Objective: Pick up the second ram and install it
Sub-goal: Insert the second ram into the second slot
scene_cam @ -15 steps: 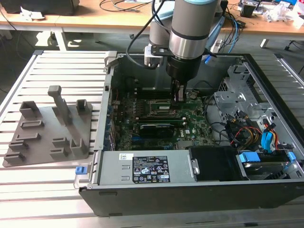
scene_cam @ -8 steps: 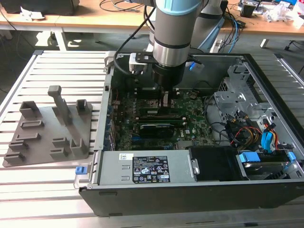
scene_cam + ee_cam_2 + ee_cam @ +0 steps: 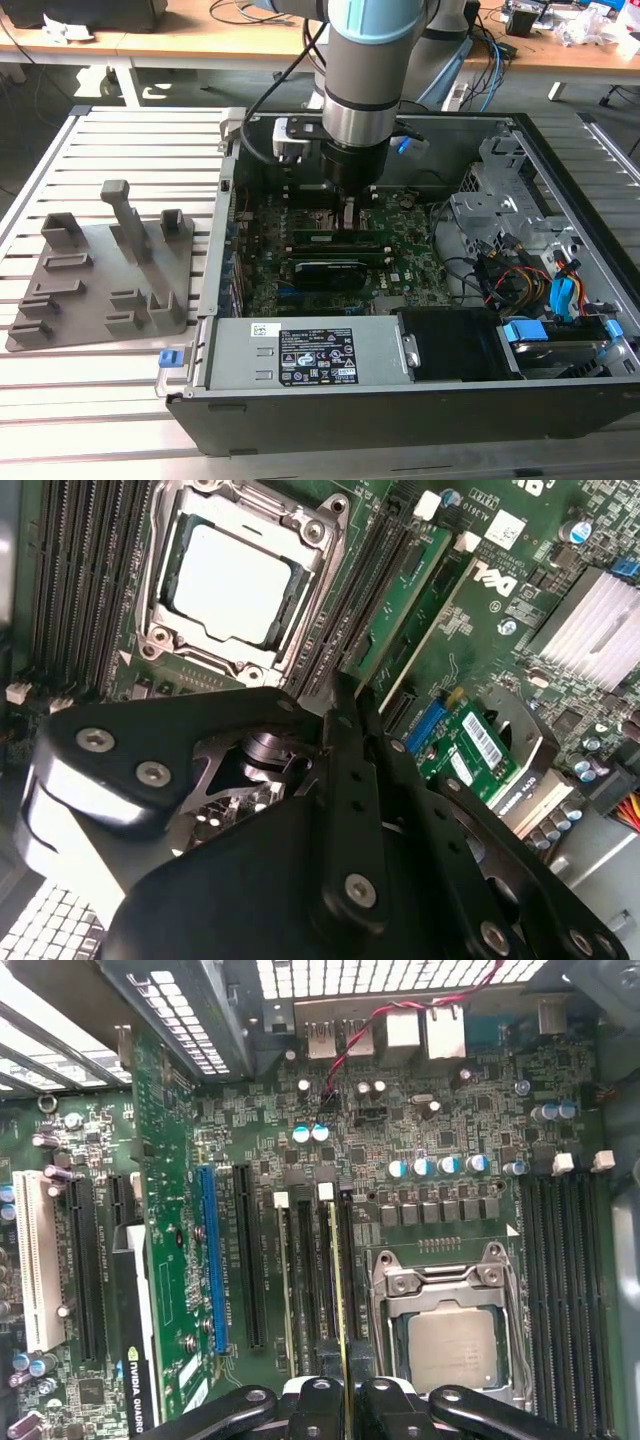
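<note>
Hidden first: in the exterior view the arm's wrist covers most of the gripper (image 3: 350,212), which sits down inside the open computer case (image 3: 400,425) over the motherboard (image 3: 400,262); we can't make out the stick there. In both wrist views the black linkages cut off the near end of the second ram (image 3: 341,1290) (image 3: 398,598).

In the first wrist view the second ram shows edge-on as a thin line running along a memory slot and in between the fingertips. The pincer looks clenched on the second ram, one finger on each side. We can't tell whether the stick is fully seated.

Another ram stick (image 3: 285,1290) (image 3: 440,615) stands in a nearby slot, with a bare slot between the two. The CPU socket (image 3: 450,1345) (image 3: 235,580) lies just beside the memory slots, chip lid bare. More bare memory slots run along its far side. A blue expansion slot (image 3: 209,1260) and a graphics card (image 3: 135,1360) sit further off.

Outside the case, on the exterior view's left, the grey slotted tray (image 3: 90,290) rests on the slatted table (image 3: 130,140). Bundled cables (image 3: 520,275) crowd the exterior view's right.

Print: there is a white-and-black label (image 3: 318,355) on the power supply and a barcode sticker (image 3: 480,745) on a small card.
</note>
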{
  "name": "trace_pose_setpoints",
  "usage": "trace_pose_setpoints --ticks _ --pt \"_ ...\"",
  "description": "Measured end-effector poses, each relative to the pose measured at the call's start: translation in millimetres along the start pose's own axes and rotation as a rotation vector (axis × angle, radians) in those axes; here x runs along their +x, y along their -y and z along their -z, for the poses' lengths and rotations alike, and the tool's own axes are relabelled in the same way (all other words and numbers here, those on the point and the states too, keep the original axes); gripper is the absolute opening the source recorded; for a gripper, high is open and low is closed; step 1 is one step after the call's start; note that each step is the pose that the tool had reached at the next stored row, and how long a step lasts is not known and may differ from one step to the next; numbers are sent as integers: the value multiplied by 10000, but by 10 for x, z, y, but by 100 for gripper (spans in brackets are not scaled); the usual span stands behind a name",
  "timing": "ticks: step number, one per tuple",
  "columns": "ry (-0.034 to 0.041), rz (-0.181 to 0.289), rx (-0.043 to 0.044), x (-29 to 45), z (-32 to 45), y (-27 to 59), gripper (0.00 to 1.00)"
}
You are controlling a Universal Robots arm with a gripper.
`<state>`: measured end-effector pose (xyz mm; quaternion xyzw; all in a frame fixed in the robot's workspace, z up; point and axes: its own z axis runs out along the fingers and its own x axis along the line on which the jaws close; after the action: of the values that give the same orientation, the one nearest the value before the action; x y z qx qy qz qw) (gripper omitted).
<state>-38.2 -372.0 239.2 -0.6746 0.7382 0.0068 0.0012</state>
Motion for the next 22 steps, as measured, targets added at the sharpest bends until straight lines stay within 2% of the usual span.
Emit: trace_pose_setpoints --ticks 10,22 --pt "0 21 0 5 -96 10 14" --pt "0 37 0 6 -132 -1 14"
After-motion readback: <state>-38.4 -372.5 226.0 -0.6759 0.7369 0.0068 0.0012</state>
